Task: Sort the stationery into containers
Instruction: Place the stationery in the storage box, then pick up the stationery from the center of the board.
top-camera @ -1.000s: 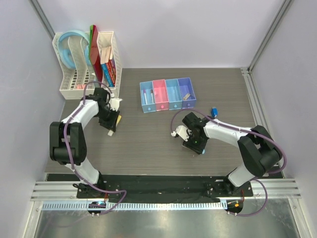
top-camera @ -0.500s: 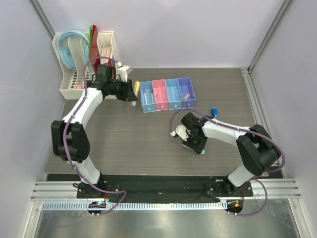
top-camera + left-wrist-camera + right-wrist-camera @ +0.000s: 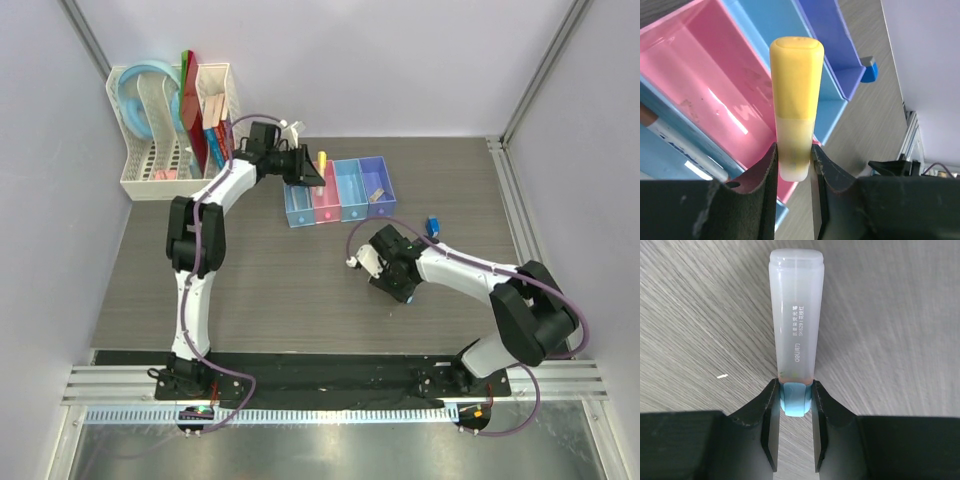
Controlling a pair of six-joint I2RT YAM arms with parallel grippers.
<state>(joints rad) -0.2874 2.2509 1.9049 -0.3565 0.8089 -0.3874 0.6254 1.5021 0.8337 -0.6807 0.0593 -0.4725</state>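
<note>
My left gripper (image 3: pixel 314 170) is shut on the orange-yellow piece (image 3: pixel 321 159), held over the pink bin (image 3: pixel 324 193) of the four joined bins. In the left wrist view the piece (image 3: pixel 796 95) stands up between my gripper (image 3: pixel 795 162) jaws, above the pink bin (image 3: pixel 700 85). A white pen (image 3: pixel 292 190) lies in the left light-blue bin and a tan piece (image 3: pixel 376 195) in the violet-blue bin (image 3: pixel 378 175). My right gripper (image 3: pixel 398 288) is low over the table. In the right wrist view the gripper (image 3: pixel 795 405) is shut on the light-blue tip of the grey stick (image 3: pixel 796 315). The dark-blue block (image 3: pixel 433 226) lies right of the bins.
A white mesh rack (image 3: pixel 150 175) with books and folders stands at the back left, just behind my left arm. The metal frame (image 3: pixel 510 200) borders the table on the right. The dark-blue block also shows in the left wrist view (image 3: pixel 869 71), beyond the violet-blue bin (image 3: pixel 827 35).
My left arm swung from the left of the table, past the rack, to above the bins, carrying the orange-yellow piece. My right gripper shifted only slightly.
</note>
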